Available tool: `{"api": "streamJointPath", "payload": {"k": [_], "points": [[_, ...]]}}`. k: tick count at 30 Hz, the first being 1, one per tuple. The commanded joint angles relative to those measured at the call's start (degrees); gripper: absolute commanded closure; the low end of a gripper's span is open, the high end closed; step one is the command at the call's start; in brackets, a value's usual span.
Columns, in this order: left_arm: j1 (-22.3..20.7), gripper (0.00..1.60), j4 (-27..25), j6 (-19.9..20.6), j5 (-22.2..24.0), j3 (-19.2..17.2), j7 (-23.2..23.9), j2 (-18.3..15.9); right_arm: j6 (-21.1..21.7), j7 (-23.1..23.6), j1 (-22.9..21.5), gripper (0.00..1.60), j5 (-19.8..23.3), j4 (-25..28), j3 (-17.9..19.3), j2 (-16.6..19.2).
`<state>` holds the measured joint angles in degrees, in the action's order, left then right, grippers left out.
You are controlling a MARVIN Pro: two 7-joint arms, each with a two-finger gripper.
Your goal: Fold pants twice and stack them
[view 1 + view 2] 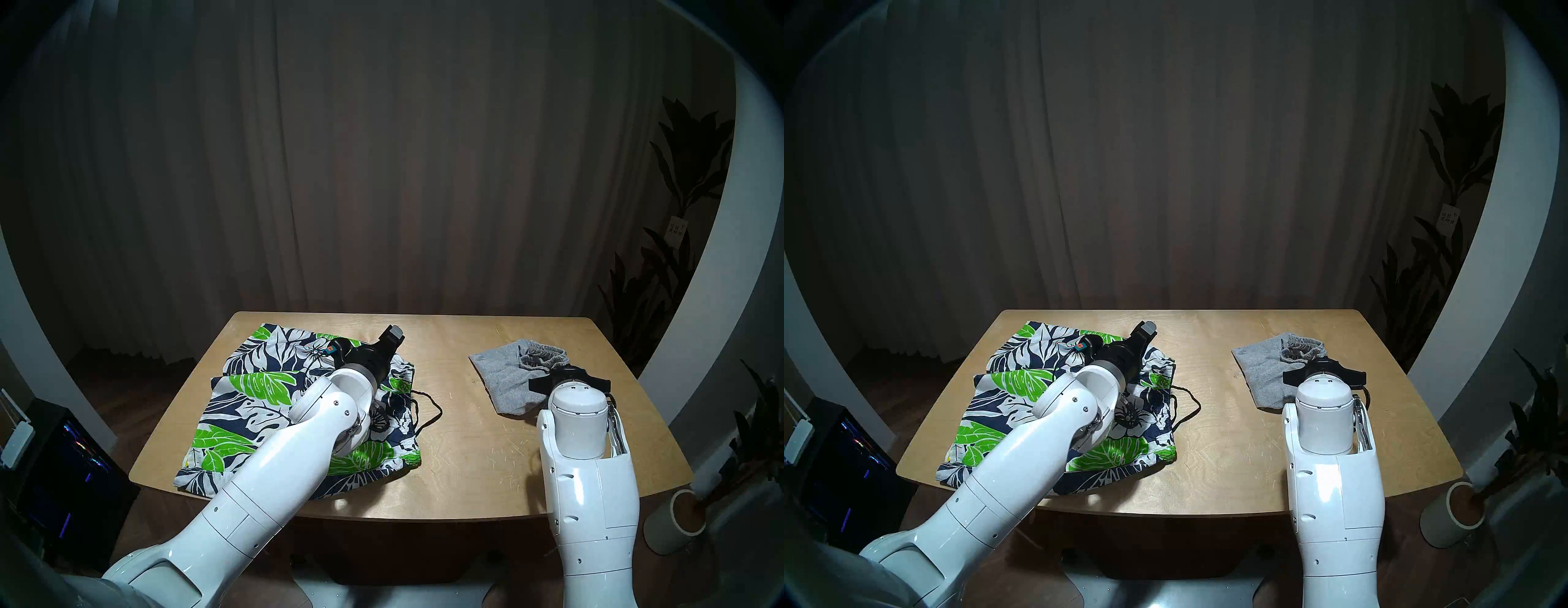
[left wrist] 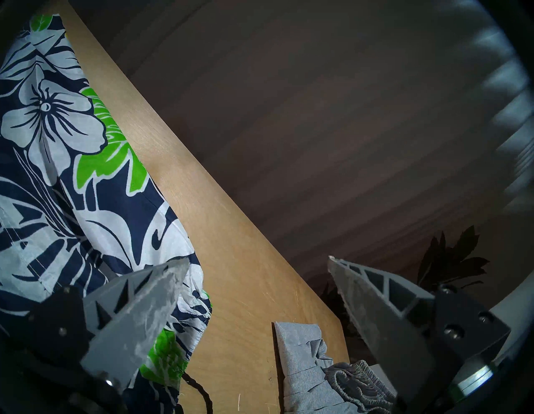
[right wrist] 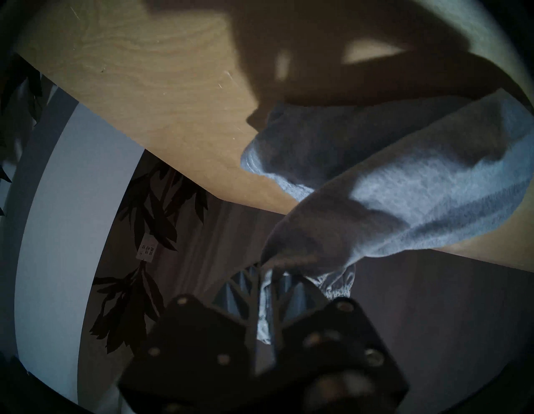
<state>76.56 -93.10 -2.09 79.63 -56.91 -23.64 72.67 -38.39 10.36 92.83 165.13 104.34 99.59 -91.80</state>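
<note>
The navy floral shorts (image 1: 263,382) (image 1: 1021,382) (image 2: 57,144) lie spread on the left half of the wooden table (image 1: 466,446), and their dark drawstring (image 1: 428,407) trails to the right. My left gripper (image 1: 394,335) (image 2: 257,260) hovers open over their far right corner, holding nothing. The grey shorts (image 1: 500,378) (image 1: 1263,365) (image 2: 300,361) (image 3: 404,188) sit at the far right, partly lifted. My right gripper (image 3: 268,277) is shut on their elastic waistband edge. In the head views its wrist hides the fingers.
A dark curtain hangs behind the table. A potted plant in a pale pot (image 1: 679,518) stands on the floor past the table's right front corner. A dark box with lit strips (image 1: 63,467) sits on the floor at the left.
</note>
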Motion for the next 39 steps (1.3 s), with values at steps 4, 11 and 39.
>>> {"api": "streamJointPath", "payload": {"k": [4,11,39], "points": [[-2.48,0.00,-0.18,-0.15,-0.16,-0.34,1.00,1.11,0.44,0.53,0.88,0.00,-0.13,4.22,0.60,-0.70],[-1.88,0.00,-1.01,-0.32,-0.27,-0.49,1.09,0.83,0.85,0.38,1.50,0.00,-0.13,5.52,0.94,-0.70],[2.58,0.00,-4.89,-2.65,0.68,-4.45,1.41,-2.22,4.51,-0.25,3.79,0.00,-23.03,6.39,-14.08,11.94]]}}
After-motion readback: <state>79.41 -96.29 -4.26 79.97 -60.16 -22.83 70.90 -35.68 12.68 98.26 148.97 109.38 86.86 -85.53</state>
